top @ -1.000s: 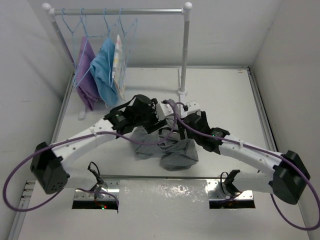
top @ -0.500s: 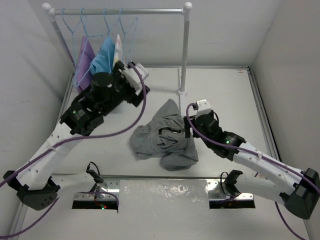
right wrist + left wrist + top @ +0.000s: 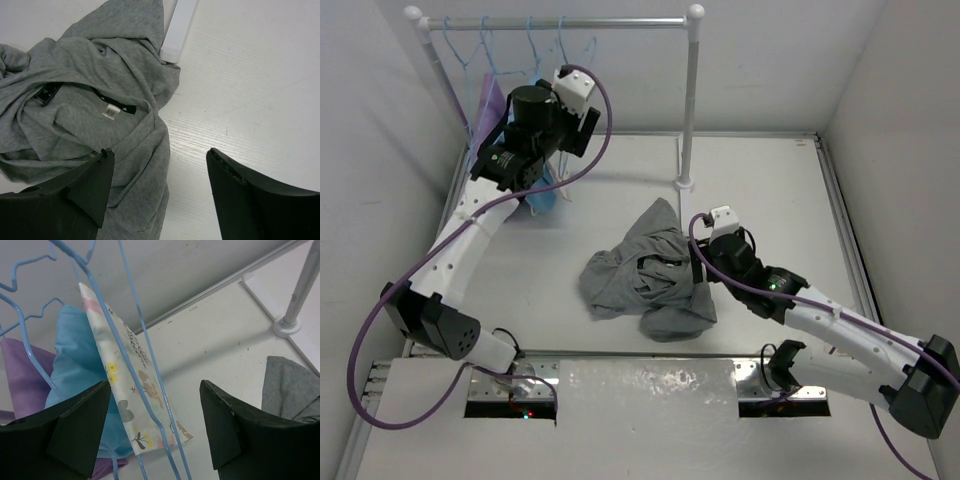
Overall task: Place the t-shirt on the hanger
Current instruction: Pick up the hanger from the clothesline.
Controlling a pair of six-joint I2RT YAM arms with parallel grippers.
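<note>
The left gripper (image 3: pixel 155 435) has left the t-shirt (image 3: pixel 650 285) and swung up to the rail (image 3: pixel 560 22); a second ago both arms were crowded over the cloth. Its jaws now stand wide apart and hold nothing. The bare wire of the hanger (image 3: pixel 150 357) runs down through the gap between its fingers, with the patterned garment (image 3: pixel 125 385) just beyond; the shirt shows only as a grey corner far off to its right.

The right gripper (image 3: pixel 160 195) has drawn back a little and hovers spread wide and empty; the t-shirt lies crumpled on the table beneath it and to its left, collar label up.

So the work has likely turned from arranging the shirt to fetching the hanger; closing on the wire looks like the next step.
</note>
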